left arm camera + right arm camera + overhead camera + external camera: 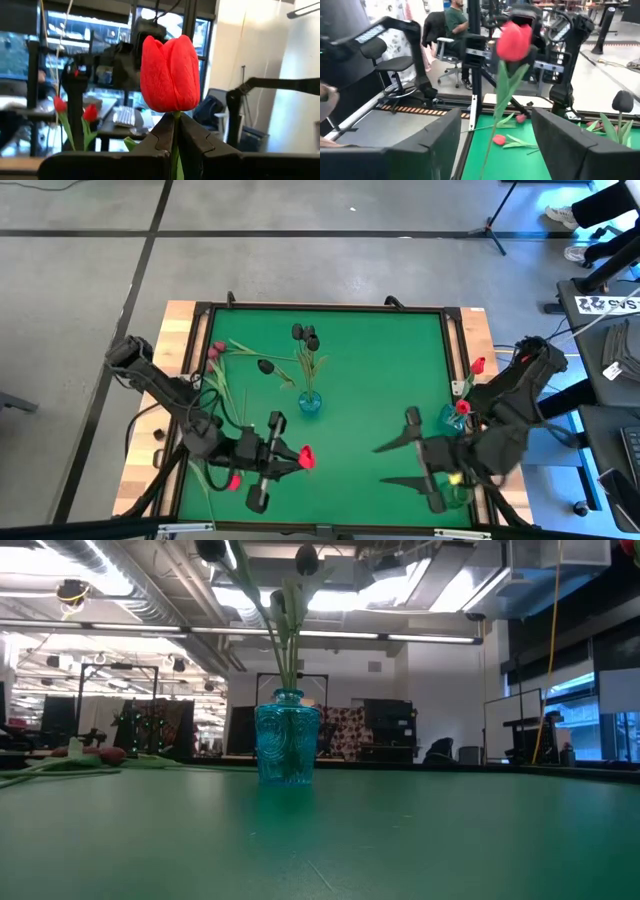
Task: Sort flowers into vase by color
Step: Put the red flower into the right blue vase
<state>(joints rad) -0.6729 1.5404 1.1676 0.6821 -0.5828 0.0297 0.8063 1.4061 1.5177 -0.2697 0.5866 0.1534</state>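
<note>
I am a two-armed robot at a green tabletop (370,380) seen from above, with a wooden border on both sides. My left fingers (175,137) are closed tight on the thin green stem of a red tulip (170,74), whose full bloom stands upright just beyond my fingertips; from overhead that same red tulip (306,457) shows as a small red spot at the tip of my left gripper (290,459), above the near left part of the tabletop. My right fingers (592,145) stand partly open, and the same red tulip (514,41) shows on its long stem beyond the gap between them, not pinched by either one. From above, my right gripper (405,463) sits near the right edge of the tabletop, and just behind it a blue vase (452,418) holds red tulips (463,407). Well ahead of my left fingers, near the tabletop's middle, a second blue vase (310,402) holds black tulips (305,334); in the level view this blue vase (288,737) stands upright with green stems rising out of it. Off to the far left of my left fingers, more tulips lie flat on the tabletop: a dark maroon-pink one (217,349) and another red one (233,481) closer to my left arm. In the room beyond, a seated person (454,22) is visible.
</note>
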